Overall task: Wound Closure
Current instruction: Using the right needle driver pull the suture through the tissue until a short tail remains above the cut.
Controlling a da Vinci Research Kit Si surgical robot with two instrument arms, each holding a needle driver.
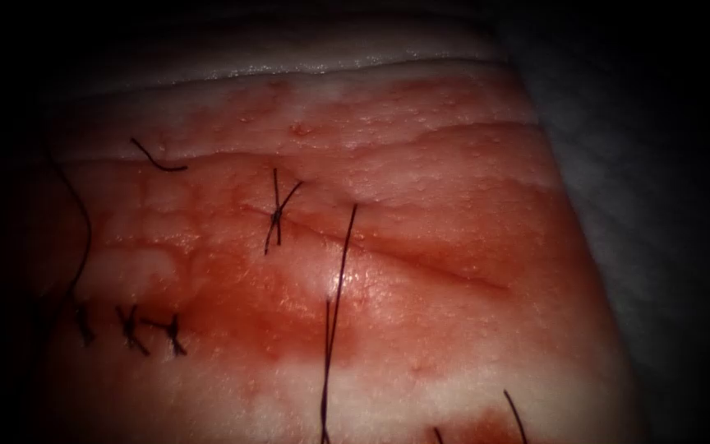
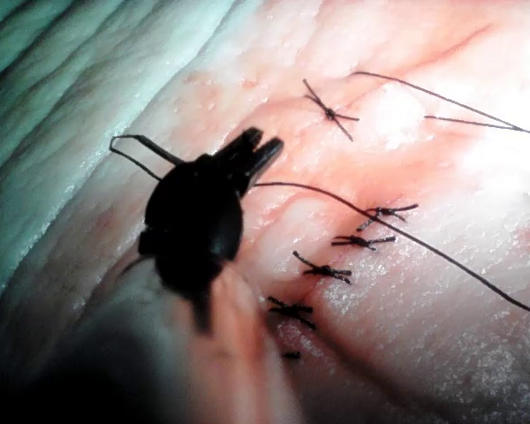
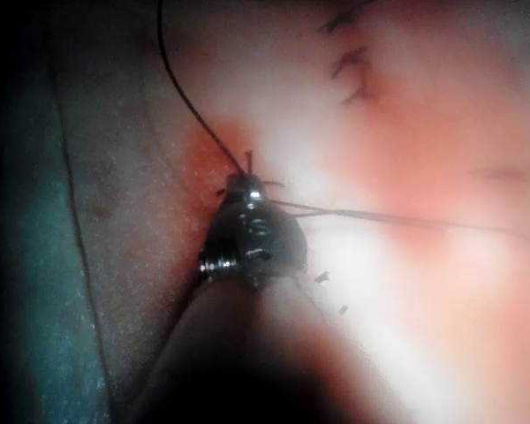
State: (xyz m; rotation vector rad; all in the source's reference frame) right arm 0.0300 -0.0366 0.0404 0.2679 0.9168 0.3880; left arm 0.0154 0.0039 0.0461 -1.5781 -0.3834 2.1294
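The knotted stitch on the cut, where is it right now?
In the endoscope view the knotted stitch sits across the cut's left end, left of a long loose thread.

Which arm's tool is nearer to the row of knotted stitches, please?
Left, apparently: the left tool sits right beside the row of stitches; the right tool lies well away from them.

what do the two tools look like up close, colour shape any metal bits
The left tool is dark, nearly black: a rounded, bulbous wrist that narrows into two short blunt jaws, on a long thin shaft. The right tool has a similar dark rounded wrist with shiny metal glints, a bright ring-like collar where it meets its shaft, and a slim pointed tip. I see no markings or cables.
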